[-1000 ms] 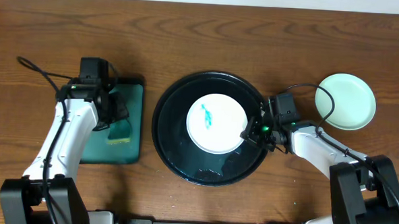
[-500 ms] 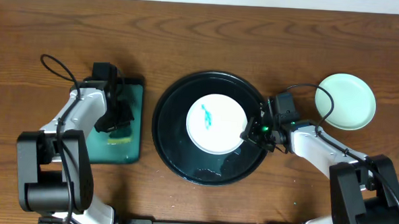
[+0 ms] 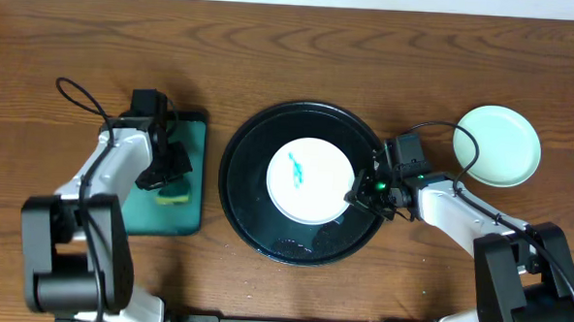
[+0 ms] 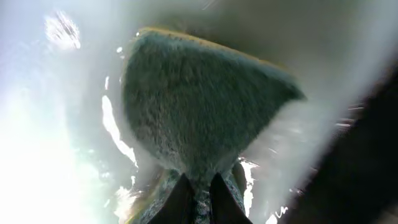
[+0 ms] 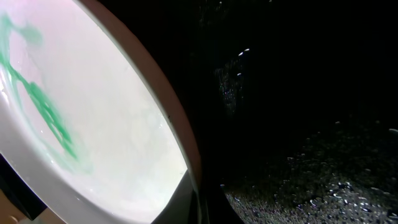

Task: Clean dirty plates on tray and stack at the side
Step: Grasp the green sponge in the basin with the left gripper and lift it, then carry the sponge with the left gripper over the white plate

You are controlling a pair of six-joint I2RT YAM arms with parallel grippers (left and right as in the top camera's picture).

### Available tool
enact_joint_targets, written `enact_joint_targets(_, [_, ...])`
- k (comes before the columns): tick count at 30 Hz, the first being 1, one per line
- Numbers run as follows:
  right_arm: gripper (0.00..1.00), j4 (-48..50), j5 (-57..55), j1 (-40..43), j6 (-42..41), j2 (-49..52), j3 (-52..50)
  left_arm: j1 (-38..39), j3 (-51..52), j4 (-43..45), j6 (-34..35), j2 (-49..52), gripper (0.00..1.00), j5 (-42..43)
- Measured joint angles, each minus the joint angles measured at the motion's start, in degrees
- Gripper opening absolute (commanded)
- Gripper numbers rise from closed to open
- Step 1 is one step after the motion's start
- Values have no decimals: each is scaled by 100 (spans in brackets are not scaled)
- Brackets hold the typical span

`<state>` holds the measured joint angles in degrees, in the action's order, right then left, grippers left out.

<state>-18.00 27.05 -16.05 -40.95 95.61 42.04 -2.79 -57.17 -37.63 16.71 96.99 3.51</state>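
Left jaws shut on sponge (image 4: 199, 106), reaching down into green tray (image 3: 189, 215) at left; right jaws pinching rim of smeared white plate (image 3: 315, 186) inside black tray (image 3: 236, 178).

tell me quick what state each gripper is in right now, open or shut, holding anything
Left gripper: closed, pinching the sponge.
Right gripper: closed on the rim of the white plate.
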Motion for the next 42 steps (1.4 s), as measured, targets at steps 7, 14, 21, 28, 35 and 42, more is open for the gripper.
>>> enact_joint_targets(7, [2,0,0,0,0,2,0,479,31,109,-190,-1899,7,11])
enact_joint_targets(14, [2,-2,-2,0,26,2,0,973,28,542,-820,-3235,7,-914])
enact_joint_targets(21, [2,-4,-2,0,90,2,0,1008,28,962,-1425,-3501,7,-1469])
enact_joint_targets(28, [2,-4,0,0,101,2,0,1008,28,992,-1676,-3495,7,-1655])
enact_joint_targets(35, [1,-9,-2,-2,107,2,0,1008,28,999,-1729,-3495,7,-1786])
enact_joint_targets(42, [2,-13,-2,-7,109,2,0,1008,28,999,-1790,-3495,7,-1810])
